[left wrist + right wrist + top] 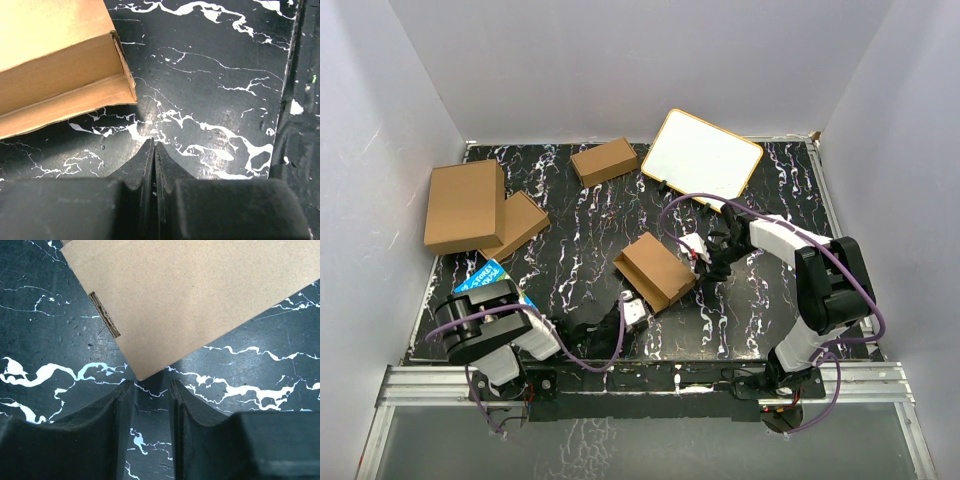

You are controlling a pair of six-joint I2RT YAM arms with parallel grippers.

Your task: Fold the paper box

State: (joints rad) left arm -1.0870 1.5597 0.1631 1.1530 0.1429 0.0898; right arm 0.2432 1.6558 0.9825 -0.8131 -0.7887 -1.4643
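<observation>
paper box (655, 270): between both grippers | left gripper (154, 150): pinched shut, empty; beside box's near corner | right gripper (152, 385): narrow gap, empty; at box's right corner | step: likely brace one side; push flap along crease

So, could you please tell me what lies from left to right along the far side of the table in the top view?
Large brown carton, small brown box, white board with a wooden frame.

Matt brown corrugated cardboard paper box (655, 270) on glossy black marbled table (580, 215).
</observation>
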